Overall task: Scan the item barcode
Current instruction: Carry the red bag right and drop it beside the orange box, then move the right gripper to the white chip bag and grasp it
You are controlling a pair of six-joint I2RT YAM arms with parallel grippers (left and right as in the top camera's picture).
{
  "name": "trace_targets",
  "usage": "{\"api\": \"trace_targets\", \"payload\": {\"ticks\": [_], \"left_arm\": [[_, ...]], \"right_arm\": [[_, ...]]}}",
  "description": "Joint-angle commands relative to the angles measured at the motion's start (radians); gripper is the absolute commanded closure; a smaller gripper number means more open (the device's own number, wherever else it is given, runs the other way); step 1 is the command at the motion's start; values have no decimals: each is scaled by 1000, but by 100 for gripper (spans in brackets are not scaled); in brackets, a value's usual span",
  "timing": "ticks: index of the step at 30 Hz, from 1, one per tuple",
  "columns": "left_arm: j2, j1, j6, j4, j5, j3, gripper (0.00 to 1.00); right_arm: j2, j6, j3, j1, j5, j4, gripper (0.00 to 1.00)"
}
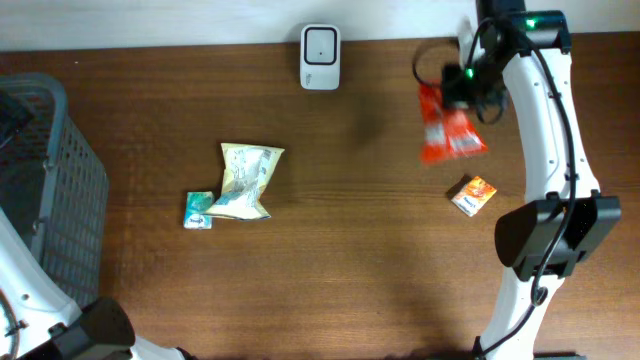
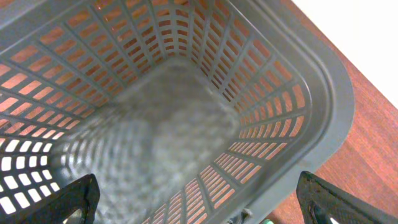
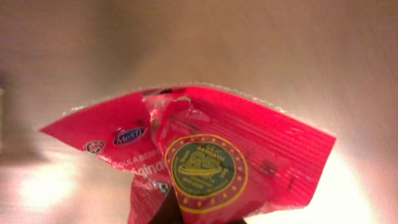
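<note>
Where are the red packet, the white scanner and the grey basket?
red packet [image 1: 450, 138]: overhead view, on its lower half.
white scanner [image 1: 320, 57]: overhead view, on the middle of its face.
grey basket [image 2: 333, 96]: left wrist view, on its right rim.

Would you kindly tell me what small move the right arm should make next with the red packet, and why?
Probably carry the red packet left, toward the white scanner. The right jaws are shut on the packet, which is held well to the right of the scanner rather than over it, so its barcode likely cannot be read from there.
</note>
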Motion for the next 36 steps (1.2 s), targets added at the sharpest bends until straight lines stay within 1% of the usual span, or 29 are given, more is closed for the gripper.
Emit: {"api": "trace_targets", "payload": {"ticks": [1, 3, 6, 7, 9, 10, 11, 12, 13, 15, 16, 18, 19, 20, 22, 23, 25, 27, 29, 31, 33, 35, 36], "left_arm": [[-2, 2, -10, 0, 0, 11, 1], [-2, 2, -10, 0, 0, 11, 1], [-2, 2, -10, 0, 0, 11, 1], [-2, 2, -10, 0, 0, 11, 1], [-2, 2, -10, 0, 0, 11, 1], [-2, 3, -10, 0, 0, 11, 1], [-2, 2, -10, 0, 0, 11, 1], [-2, 2, -10, 0, 0, 11, 1], [-2, 2, -10, 0, 0, 11, 1], [-2, 2, -10, 0, 0, 11, 1], [-2, 2, -10, 0, 0, 11, 1], [-2, 2, -10, 0, 0, 11, 1], [-2, 2, -10, 0, 0, 11, 1], [-2, 2, -10, 0, 0, 11, 1], [-2, 2, -10, 0, 0, 11, 1], [-2, 2, -10, 0, 0, 11, 1], [-2, 2, -10, 0, 0, 11, 1], [-2, 2, -10, 0, 0, 11, 1], [-2, 2, -10, 0, 0, 11, 1], [-2, 2, -10, 0, 0, 11, 1], [-2, 2, -10, 0, 0, 11, 1], [-2, 2, -10, 0, 0, 11, 1], [-2, 2, -10, 0, 0, 11, 1]], "right_arm": [[-11, 190, -75, -11, 245, -21, 96], [-11, 207, -177, -35, 253, 6, 96], [-11, 210, -408, -106, 249, 119, 96], [-11, 210, -439, -120, 248, 130, 96], [-13, 205, -443, -148, 208, 120, 76], [-14, 178, -410, -154, 173, 105, 71], [-14, 132, -350, -155, 136, 75, 52], [-14, 98, -284, -155, 114, 44, 5], [-14, 72, -214, -153, 88, 14, 1], [-14, 31, -86, -142, -47, -6, 1], [-14, 21, -47, -132, -202, 15, 1], [-10, 3, -48, -94, -467, 85, 1], [-2, -27, -53, -61, -539, 111, 1], [14, -39, -59, 5, -581, 153, 1], [37, -35, -70, 119, -594, 233, 1], [59, -35, -76, 209, -594, 309, 0], [105, -34, -76, 370, -594, 452, 6], [151, 29, -76, 516, -570, 589, 7], [191, 76, -76, 620, -519, 655, 8], [242, 75, -76, 703, -464, 663, 9], [280, 75, -76, 738, -463, 632, 11], [312, 74, -76, 749, -402, 534, 16], [312, 73, -76, 738, -322, 474, 17]]}}
